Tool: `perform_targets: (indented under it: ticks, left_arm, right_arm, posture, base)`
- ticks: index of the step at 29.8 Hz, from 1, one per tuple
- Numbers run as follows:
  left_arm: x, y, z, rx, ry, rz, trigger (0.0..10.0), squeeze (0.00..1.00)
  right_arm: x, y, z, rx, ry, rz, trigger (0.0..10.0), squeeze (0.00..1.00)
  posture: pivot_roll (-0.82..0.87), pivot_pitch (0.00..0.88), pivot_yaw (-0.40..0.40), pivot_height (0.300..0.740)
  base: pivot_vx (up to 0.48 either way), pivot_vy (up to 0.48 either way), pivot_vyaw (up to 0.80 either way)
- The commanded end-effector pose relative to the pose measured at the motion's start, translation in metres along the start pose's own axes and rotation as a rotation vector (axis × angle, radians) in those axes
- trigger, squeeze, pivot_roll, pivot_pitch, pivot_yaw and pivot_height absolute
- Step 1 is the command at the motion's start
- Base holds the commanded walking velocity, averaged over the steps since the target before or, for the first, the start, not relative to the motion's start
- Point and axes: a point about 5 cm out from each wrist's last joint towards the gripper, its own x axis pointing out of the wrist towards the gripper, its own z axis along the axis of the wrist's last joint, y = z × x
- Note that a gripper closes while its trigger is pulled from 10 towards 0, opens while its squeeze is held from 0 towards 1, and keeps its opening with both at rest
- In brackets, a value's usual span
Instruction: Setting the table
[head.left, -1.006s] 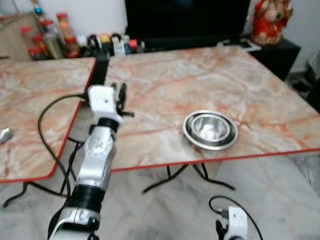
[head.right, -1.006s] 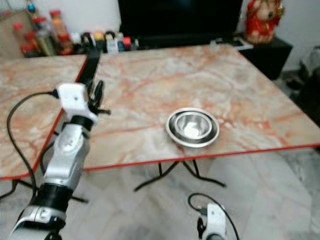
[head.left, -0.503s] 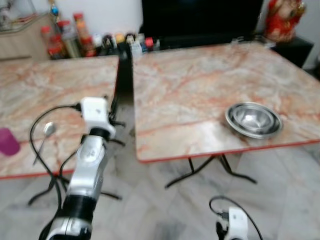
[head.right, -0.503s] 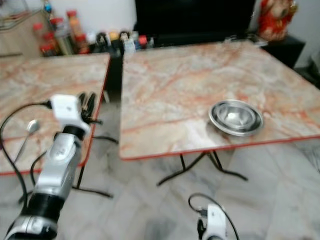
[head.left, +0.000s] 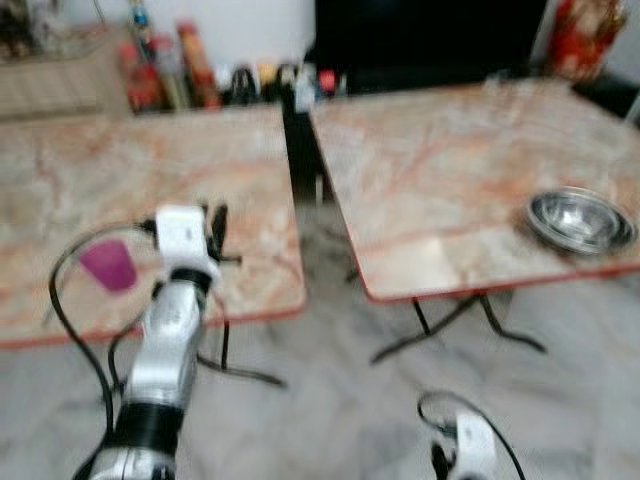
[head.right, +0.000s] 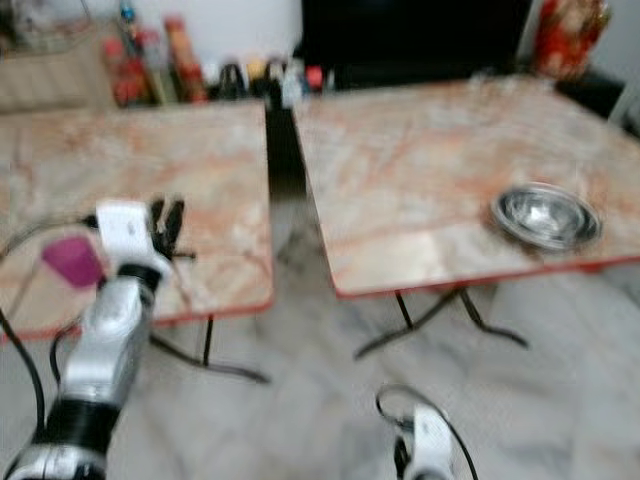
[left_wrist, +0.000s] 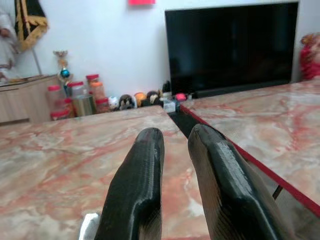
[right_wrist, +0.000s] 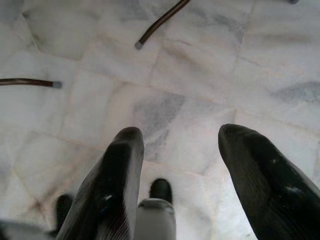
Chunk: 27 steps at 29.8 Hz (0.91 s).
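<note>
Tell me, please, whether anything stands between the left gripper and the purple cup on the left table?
Only a spoon does. The left gripper, holding nothing, hovers over the left table, and the purple cup stands beside its wrist with the spoon lying on the marble between them.

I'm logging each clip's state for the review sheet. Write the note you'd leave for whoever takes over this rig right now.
Left gripper: raised over the left table, fingers nearly together, nothing between them.
Right gripper: hangs idle, open and empty, pointing at the marble floor.
Things: the steel bowls, which look stacked, sit near the front edge of the right table. A purple cup stands on the left table, just to the left of the left arm.
Done: bowls are on a table; nothing is in hand.
Left: probably fetch the cup. Head views are blurred, so check positions first.
</note>
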Motion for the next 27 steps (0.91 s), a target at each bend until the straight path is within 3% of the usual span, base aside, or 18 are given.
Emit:
perform_targets:
  ticks: [1,8,11,22,27]
  left_arm:
    - [0.002,0.006,0.005,0.032,-0.006,0.007,10.0,0.0]
    - [-0.003,0.004,0.002,0.041,0.005,-0.02,10.0,0.0]
    - [-0.008,0.006,-0.003,0.06,0.012,-0.031,10.0,0.0]
    - [-0.03,0.052,-0.022,0.101,0.075,0.161,10.0,0.0]
    - [-0.047,0.07,-0.04,0.136,0.163,0.216,10.0,0.0]
  right_arm:
    - [0.001,0.007,0.003,-0.006,-0.014,0.015,10.0,0.0]
    - [0.0,0.007,0.002,-0.001,-0.009,0.015,10.0,0.0]
    - [0.001,0.007,0.003,-0.001,-0.012,0.016,10.0,0.0]
    - [0.001,0.007,0.002,-0.001,-0.011,0.017,10.0,0.0]
    - [0.001,0.007,0.003,0.0,-0.013,0.02,10.0,0.0]
  posture:
    - [0.03,0.0,-0.005,0.736]
    - [0.04,0.0,-0.005,0.736]
    - [0.04,0.0,-0.004,0.736]
    - [0.05,0.0,-0.01,0.736]
    - [0.05,0.0,-0.01,0.736]
  base:
    - [0.0,0.48,0.0]
    - [0.0,0.48,0.0]
    - [0.0,0.109,0.0]
    - [0.0,0.0,0.0]
    - [0.0,0.0,0.0]
